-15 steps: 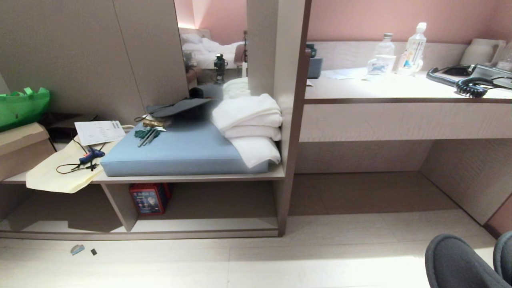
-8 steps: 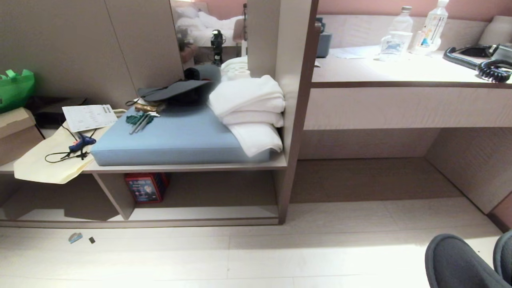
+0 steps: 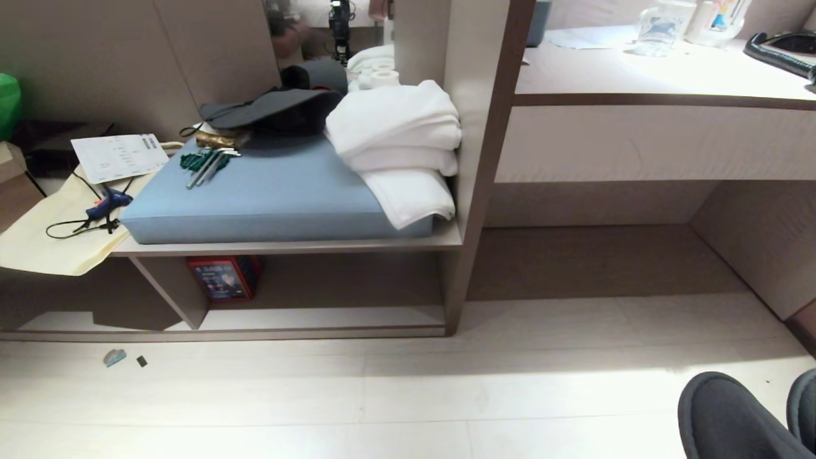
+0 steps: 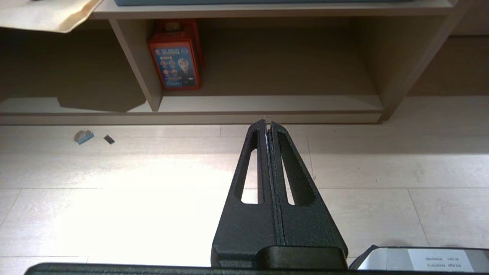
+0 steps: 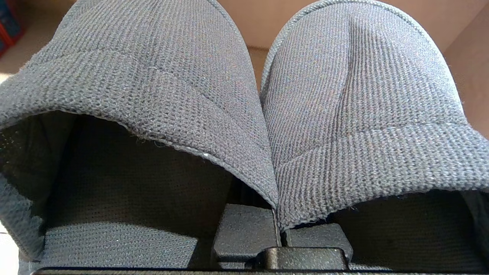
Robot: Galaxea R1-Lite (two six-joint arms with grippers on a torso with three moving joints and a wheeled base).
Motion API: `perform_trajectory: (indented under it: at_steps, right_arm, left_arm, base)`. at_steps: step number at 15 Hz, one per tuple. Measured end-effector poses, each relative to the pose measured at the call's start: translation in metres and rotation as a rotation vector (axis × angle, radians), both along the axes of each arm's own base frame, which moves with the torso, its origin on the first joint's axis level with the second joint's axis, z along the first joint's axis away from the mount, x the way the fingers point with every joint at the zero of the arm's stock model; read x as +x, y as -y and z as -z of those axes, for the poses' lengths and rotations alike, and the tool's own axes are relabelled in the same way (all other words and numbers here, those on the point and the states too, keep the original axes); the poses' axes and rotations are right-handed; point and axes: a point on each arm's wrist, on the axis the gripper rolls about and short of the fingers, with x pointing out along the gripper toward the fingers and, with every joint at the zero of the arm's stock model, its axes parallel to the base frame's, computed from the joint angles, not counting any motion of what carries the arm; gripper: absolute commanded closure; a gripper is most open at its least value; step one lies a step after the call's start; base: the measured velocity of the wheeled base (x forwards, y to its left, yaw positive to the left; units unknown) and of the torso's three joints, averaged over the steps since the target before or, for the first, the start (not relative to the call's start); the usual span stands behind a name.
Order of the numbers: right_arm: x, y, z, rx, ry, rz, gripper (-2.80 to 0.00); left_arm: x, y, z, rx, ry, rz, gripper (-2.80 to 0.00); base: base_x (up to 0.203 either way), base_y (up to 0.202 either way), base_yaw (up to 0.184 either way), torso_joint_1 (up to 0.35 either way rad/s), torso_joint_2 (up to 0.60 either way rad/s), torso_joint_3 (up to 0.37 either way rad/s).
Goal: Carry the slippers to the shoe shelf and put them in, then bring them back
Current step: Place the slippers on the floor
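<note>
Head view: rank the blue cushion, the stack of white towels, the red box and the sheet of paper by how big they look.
Largest to smallest:
1. blue cushion
2. stack of white towels
3. sheet of paper and red box: look much alike, and the box is partly hidden under the shelf, so no ranking.

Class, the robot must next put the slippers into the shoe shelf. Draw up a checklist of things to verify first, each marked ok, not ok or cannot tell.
1. Right gripper shut on the slippers, both held side by side: ok.
2. Left gripper shut and empty, over the floor: ok.
3. Shoe shelf has bare room right of the red box: ok.
4. Floor to the shelf clear ahead; small scraps lie off left: ok.
5. Slippers lined up with the opening: not ok, they sit far right.
</note>
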Motion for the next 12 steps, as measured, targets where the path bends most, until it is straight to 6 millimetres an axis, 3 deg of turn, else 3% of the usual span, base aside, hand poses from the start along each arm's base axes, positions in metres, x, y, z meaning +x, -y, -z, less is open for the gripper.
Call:
perform_trajectory:
  at_steps: [12]
  right_arm:
    - [0.0,0.0,0.0,0.0,0.0,0.0,0.0]
  left_arm:
    - [0.0,0.0,0.0,0.0,0.0,0.0,0.0]
  base:
    - [0.0,0.0,0.0,0.005,0.0,-0.2]
